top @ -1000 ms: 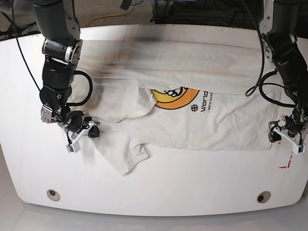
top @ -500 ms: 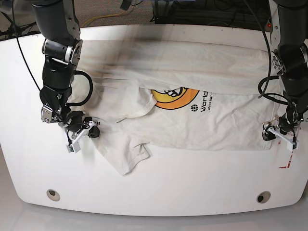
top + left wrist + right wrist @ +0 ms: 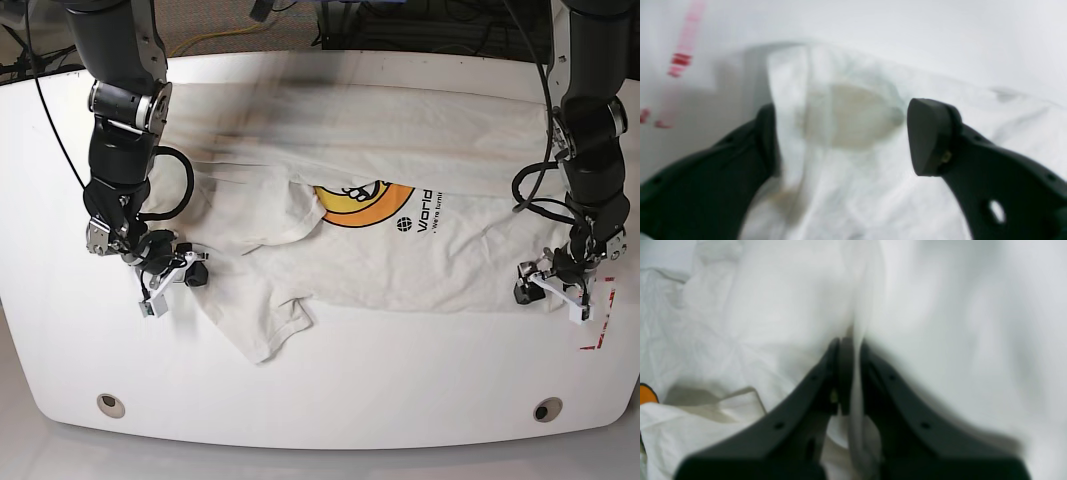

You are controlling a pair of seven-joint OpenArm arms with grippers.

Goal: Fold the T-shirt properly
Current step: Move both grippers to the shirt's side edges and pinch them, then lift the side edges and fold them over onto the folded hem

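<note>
The off-white T-shirt [image 3: 380, 260] lies spread on the white table [image 3: 330, 400], with its orange print [image 3: 365, 203] facing up and one sleeve [image 3: 268, 335] folded toward the front. On the base view's right, my left gripper [image 3: 551, 288] sits at the shirt's lower right corner. Its fingers [image 3: 930, 136] stand open astride the cloth's hem [image 3: 840, 133] without pinching it. Over on the left side of the base view, my right gripper [image 3: 172, 275] is shut on a raised fold of the T-shirt [image 3: 860, 323]. A sliver of the orange print [image 3: 646, 393] shows at that view's left edge.
Red tape marks [image 3: 598, 325] lie on the table just right of the left gripper, also visible as red tape marks [image 3: 680, 60]. Two round holes [image 3: 111, 404] [image 3: 546, 409] sit near the table's front edge. Dark cables run behind the far edge.
My left gripper has moved leftward in the base view, from beside the shirt's corner onto it. The right arm and its pinched fold have stayed put.
</note>
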